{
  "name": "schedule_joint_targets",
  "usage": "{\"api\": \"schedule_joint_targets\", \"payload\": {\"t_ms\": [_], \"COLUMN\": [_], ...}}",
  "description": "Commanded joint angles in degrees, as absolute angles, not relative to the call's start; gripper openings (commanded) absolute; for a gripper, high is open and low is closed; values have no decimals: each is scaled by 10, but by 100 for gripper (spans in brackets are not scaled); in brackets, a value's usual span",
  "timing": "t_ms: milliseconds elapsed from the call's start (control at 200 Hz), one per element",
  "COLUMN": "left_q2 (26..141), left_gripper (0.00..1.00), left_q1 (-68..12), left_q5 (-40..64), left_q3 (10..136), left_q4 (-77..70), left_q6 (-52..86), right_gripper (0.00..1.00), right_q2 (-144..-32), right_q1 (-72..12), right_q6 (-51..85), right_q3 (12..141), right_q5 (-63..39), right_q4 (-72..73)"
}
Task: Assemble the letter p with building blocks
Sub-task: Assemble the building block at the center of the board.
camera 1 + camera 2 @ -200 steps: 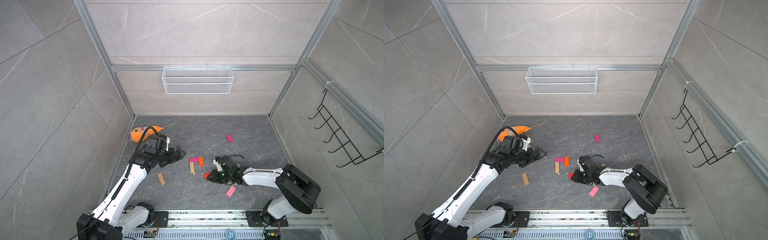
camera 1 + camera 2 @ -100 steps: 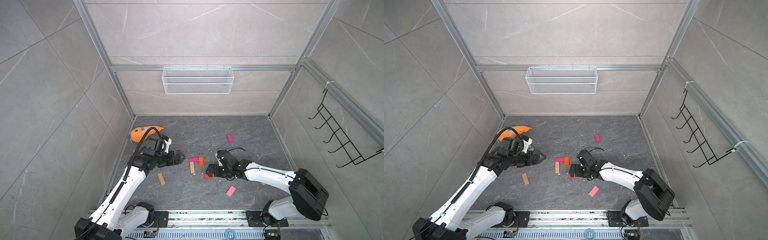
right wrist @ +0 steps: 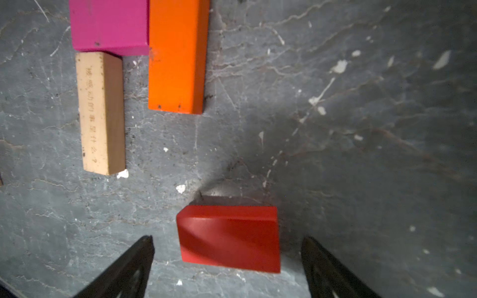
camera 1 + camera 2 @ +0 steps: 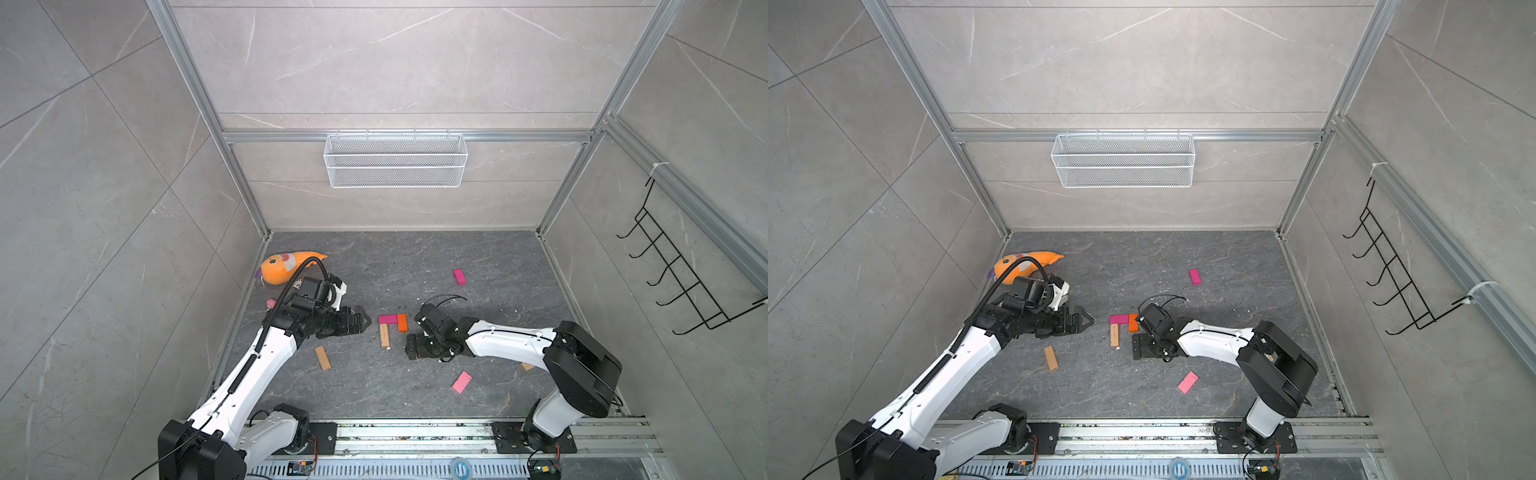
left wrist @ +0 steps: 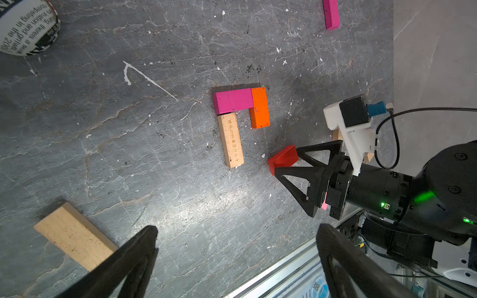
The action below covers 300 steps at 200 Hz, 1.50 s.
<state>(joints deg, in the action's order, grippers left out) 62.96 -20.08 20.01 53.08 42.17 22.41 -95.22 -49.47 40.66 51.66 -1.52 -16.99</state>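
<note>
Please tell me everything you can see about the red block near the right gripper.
The red block is a small rectangular brick, painted smooth red, probably wood. It lies on the dark grey floor between the open jaws of the right gripper, a gap on each side, apart from the orange brick.

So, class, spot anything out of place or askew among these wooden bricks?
The small red wooden brick lies slightly askew, apart from the orange wooden brick, leaving the unfinished letter P with an open loop.

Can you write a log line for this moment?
left gripper open, empty | right gripper open, red brick between jaws | P begun: magenta brick, orange brick, tan brick
</note>
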Motion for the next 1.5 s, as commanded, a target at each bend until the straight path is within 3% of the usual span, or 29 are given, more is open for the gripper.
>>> {"api": "schedule_joint_targets", "payload": {"t_ms": [0,844,1493], "left_q2": [629,626,628], "left_gripper": [99,98,98], "left_q1": [-197,-194,-191], "left_q5": [206,207,206], "left_q3": [539,541,542], "left_q4": [426,430,432], "left_q6": [211,211,208], "right_gripper": [89,62,61], "right_q2": [-972,-1017,-1089], "right_q1": [-509,-552,-542], "right_q6": [408,462,452], "right_q3": [531,597,694], "right_q5": [11,113,105], "right_q4": [-200,-249,-265]}}
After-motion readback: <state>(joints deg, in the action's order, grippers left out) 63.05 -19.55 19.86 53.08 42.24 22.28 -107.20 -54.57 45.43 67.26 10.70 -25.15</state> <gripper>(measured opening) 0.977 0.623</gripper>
